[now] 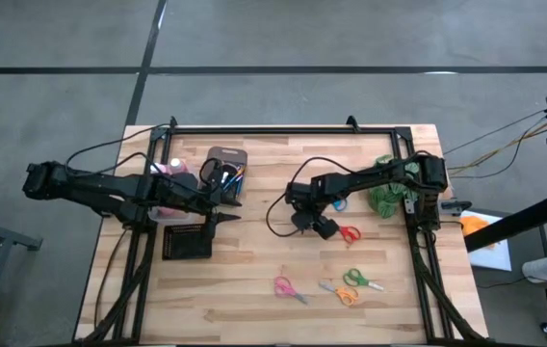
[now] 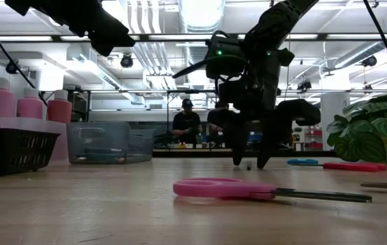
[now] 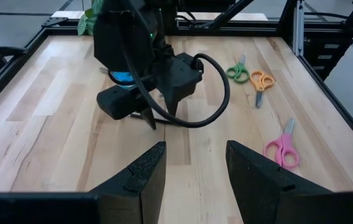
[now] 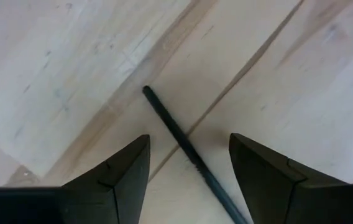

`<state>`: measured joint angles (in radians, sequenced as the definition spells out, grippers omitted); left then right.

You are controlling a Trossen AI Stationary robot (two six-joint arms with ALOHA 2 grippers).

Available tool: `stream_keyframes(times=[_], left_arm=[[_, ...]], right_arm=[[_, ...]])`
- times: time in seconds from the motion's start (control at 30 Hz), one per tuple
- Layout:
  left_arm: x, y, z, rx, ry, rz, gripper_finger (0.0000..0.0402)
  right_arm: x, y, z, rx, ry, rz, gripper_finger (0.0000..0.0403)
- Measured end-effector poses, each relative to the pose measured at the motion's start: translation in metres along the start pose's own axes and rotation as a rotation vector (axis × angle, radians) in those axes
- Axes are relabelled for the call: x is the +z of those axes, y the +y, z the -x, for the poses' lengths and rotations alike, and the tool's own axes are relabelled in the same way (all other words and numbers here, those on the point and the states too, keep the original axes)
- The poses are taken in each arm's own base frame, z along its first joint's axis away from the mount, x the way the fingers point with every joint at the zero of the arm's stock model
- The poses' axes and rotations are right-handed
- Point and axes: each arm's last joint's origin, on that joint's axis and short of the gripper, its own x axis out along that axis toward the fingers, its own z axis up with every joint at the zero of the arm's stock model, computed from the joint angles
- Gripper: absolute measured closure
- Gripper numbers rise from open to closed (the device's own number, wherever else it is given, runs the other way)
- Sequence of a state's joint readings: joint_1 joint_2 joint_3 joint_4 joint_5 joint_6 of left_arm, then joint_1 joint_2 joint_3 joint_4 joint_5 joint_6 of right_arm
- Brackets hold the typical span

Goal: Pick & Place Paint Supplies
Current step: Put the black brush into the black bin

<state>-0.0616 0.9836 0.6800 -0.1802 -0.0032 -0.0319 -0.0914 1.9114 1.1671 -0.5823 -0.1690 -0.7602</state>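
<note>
A thin black paintbrush (image 4: 175,137) lies flat on the wooden table (image 1: 254,280). My right gripper (image 4: 189,139) hangs over it near the table's middle (image 1: 302,224), pointing steeply down. It is open, with one finger on each side of the brush and touching neither side; in the low view its fingertips (image 2: 238,160) stand just above the wood. Pink bottles with white caps (image 2: 28,105) stand at the far left. More brushes fill a grey holder (image 1: 225,172). My left gripper (image 3: 194,155) waits open and empty above the left bins (image 1: 227,218).
A black mesh basket (image 1: 187,241) and a clear bin (image 2: 105,141) sit at the left. Pink scissors (image 1: 288,287), green scissors (image 1: 358,280), orange scissors (image 1: 343,293), a red pair and a blue pair (image 1: 347,231) lie on the near right. A leafy plant (image 1: 385,193) stands at the right.
</note>
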Motion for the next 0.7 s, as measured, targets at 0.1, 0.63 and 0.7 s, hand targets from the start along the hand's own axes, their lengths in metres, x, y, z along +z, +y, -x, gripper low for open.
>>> stream_keyframes(times=[0.1,0.63,0.7], left_arm=[[-0.0001,0.0,0.0,0.0,0.001,0.0,0.0236],[-0.0005,0.0001,0.0,0.001,0.005,0.0,0.0236],[-0.0005,0.0,0.0,0.001,0.005,0.0,0.0236]], right_arm=[[0.0005,-0.001,0.0,-0.014,-0.002,0.003,0.0202],[-0.0038,0.0024,-0.0037,-0.005,0.001,-0.004,0.0377],[-0.0037,0.0023,-0.0037,-0.007,0.001,-0.004,0.0388]])
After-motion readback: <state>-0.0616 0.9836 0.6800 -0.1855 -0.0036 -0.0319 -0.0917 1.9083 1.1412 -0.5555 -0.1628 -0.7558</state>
